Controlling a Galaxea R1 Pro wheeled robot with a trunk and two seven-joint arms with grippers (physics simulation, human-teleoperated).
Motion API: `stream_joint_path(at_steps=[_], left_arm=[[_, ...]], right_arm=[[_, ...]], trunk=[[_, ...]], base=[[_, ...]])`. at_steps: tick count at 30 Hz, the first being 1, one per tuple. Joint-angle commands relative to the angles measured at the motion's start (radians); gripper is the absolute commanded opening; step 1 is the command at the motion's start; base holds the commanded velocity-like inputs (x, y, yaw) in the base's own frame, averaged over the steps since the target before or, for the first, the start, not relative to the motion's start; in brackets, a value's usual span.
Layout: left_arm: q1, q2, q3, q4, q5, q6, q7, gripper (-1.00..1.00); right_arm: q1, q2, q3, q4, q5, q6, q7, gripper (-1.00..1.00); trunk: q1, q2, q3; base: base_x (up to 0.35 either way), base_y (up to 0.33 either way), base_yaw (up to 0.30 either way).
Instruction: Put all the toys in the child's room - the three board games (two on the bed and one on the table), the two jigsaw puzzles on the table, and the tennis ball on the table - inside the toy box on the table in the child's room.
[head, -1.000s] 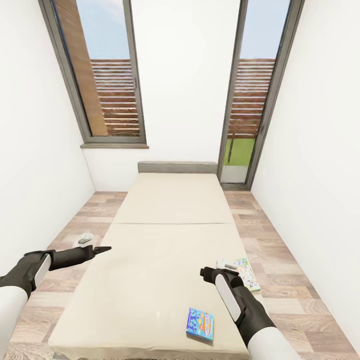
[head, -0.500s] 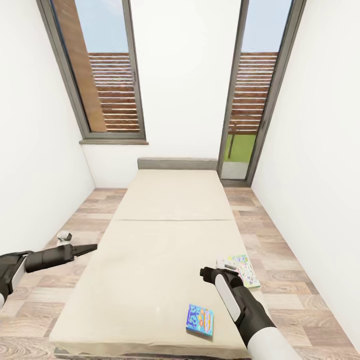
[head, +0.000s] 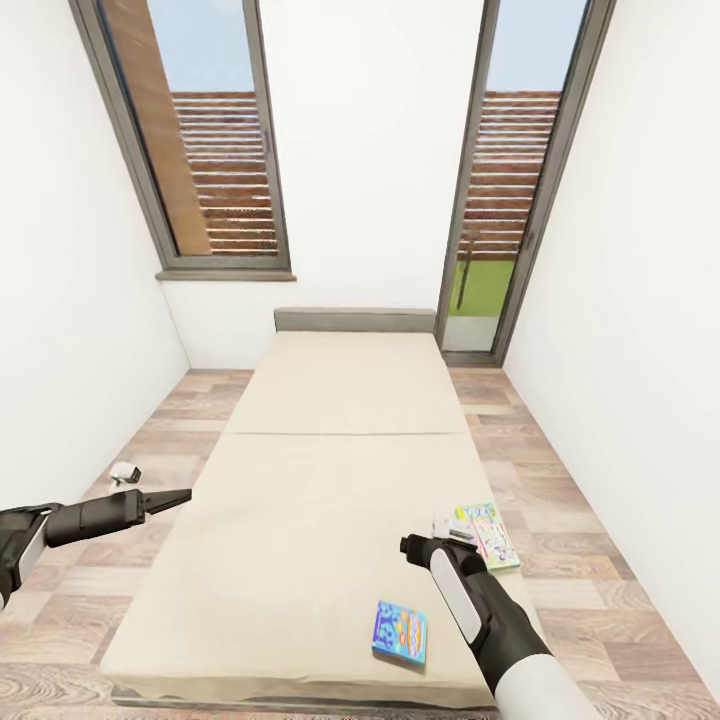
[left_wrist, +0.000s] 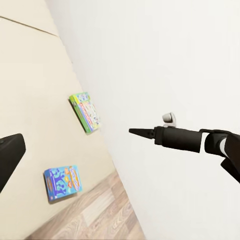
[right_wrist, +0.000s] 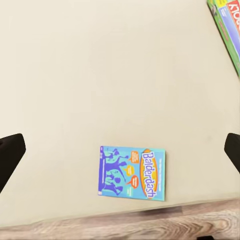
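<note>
My view has pulled back from the bed (head: 340, 470), both board games (head: 400, 632) still near its foot corner, my right gripper (right_wrist: 120, 150) spread and empty, left unreadable.

Narrow room, white walls (head: 360, 150) on three sides. Floor (head: 560, 480): wood-look planks in mixed brown and grey tones. Far wall: two tall grey-framed openings, a window (head: 200, 140) with a grey sill and a full-height glazed door (head: 510, 180). Outside: brown horizontal slats, blue sky, a strip of green grass. Lighting even, daylight, soft shadows.
</note>
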Motion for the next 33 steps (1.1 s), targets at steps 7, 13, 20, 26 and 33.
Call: stream_joint_path(at_steps=[7, 13, 20, 26, 33], left_arm=[[-0.001, 0.0, 0.0, 0.0, -0.001, 0.011, -0.004, 1.0], [-0.001, -0.001, 0.0, 0.0, -0.001, 0.012, -0.004, 1.0], [-0.001, -0.001, -0.001, 0.0, -0.001, 0.012, -0.004, 1.0], [-0.001, -0.001, 0.0, 0.001, -0.001, 0.012, -0.004, 1.0], [-0.001, -0.001, 0.0, 0.002, -0.001, 0.012, -0.004, 1.0]], right_arm=[[-0.001, -0.002, 0.003, -0.001, -0.01, 0.002, -0.01, 1.0], [-0.001, -0.002, 0.001, -0.001, -0.01, 0.002, -0.01, 1.0], [-0.001, -0.002, 0.001, 0.001, -0.01, 0.001, -0.01, 1.0], [-0.001, -0.002, 0.001, 0.002, -0.01, 0.001, -0.01, 1.0], [-0.001, -0.002, 0.001, 0.003, -0.009, -0.021, -0.01, 1.0]], trunk=[[0.001, -0.002, -0.014], [0.001, -0.002, -0.024], [0.001, -0.002, -0.035], [0.001, -0.002, -0.045], [0.001, -0.002, -0.056]], base=[[0.0, 0.0, 0.0], [0.0, 0.0, 0.0], [0.0, 0.0, 0.0], [0.0, 0.0, 0.0], [0.0, 0.0, 0.0]])
